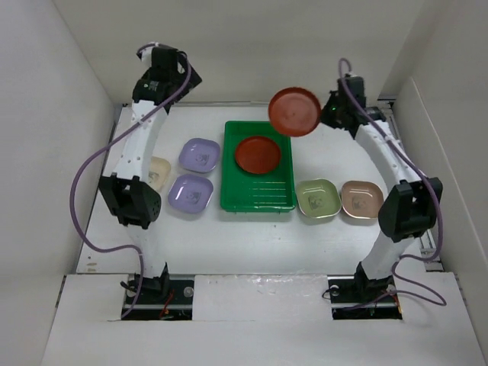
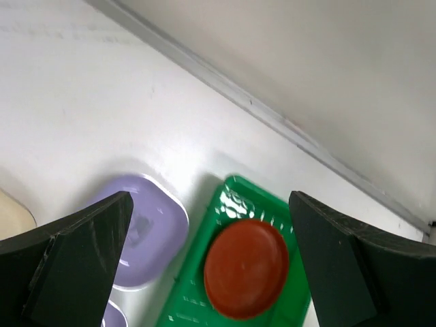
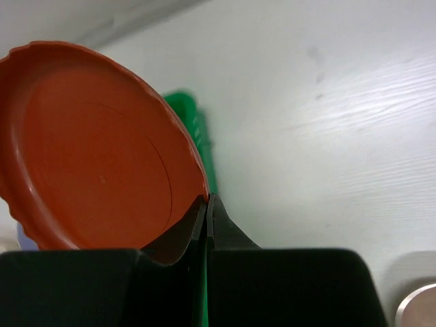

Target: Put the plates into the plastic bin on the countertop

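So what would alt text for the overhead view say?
The right gripper holds a red-orange plate by its rim, tilted in the air near the far right corner of a green bin that has a second red-orange plate inside. Five other plates lie on the white countertop beside the bin.

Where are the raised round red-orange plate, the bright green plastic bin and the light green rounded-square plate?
raised round red-orange plate (image 1: 295, 111): top view, its centre.
bright green plastic bin (image 1: 258, 194): top view, bare ribbed floor.
light green rounded-square plate (image 1: 318, 198): top view, its middle.
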